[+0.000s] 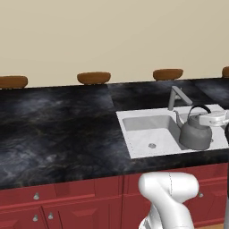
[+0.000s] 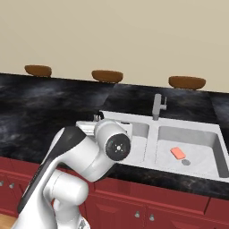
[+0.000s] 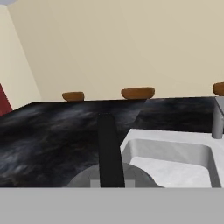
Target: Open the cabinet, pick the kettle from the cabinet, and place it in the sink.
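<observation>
Four brown stool backs behind back edge of counter [image 1: 53,129], well apart. One kettle [image 1: 195,132] over left basin of sink [image 1: 145,134], by faucet [image 1: 177,96]; gripper [image 1: 216,119] closed on its handle. One orange sponge [image 2: 178,152] in right basin.

kettle [image 3: 111,175] base cut off in hand view, jaws near left base view's right edge
</observation>
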